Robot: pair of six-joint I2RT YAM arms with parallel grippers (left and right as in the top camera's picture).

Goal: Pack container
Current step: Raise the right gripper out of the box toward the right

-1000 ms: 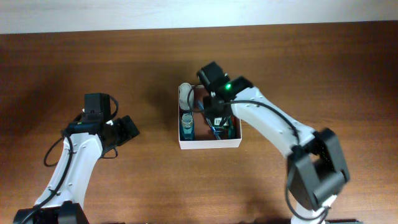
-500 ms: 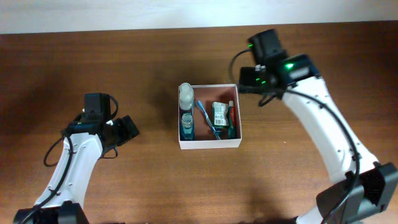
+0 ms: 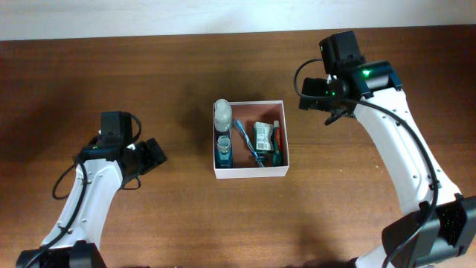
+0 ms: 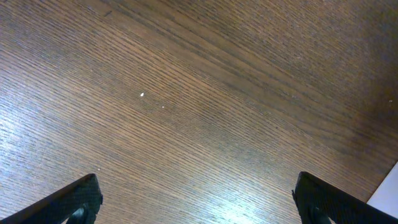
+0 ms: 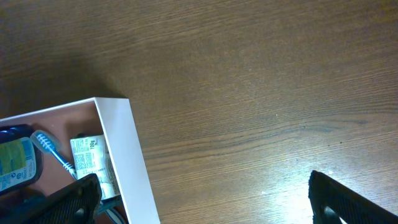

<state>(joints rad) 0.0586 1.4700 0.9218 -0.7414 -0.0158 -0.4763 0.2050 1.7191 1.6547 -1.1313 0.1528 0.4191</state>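
Note:
The container (image 3: 251,172) is a square white-walled box with a reddish-brown floor at the table's middle. Inside it lie a white bottle (image 3: 222,113), a blue bottle (image 3: 224,151), a blue toothbrush (image 3: 245,137), a green-and-white packet (image 3: 263,137) and a red tube (image 3: 277,135). My right gripper (image 3: 317,100) hangs open over bare wood just beyond the box's far right corner, with nothing in it. In the right wrist view the container's wall (image 5: 127,162) and the packet (image 5: 90,155) show by the left finger of the right gripper (image 5: 205,208). My left gripper (image 3: 151,157) (image 4: 199,205) stands open and empty over wood, left of the box.
Dark brown wooden table (image 3: 357,216) runs all round the box. A pale strip (image 3: 149,15) lines the far edge. A white edge (image 4: 388,186) shows at the lower right of the left wrist view.
My right gripper has left the inside of the container, moved up and to the right past its corner, and opened. The toiletries lie uncovered in the box. The left arm has not moved.

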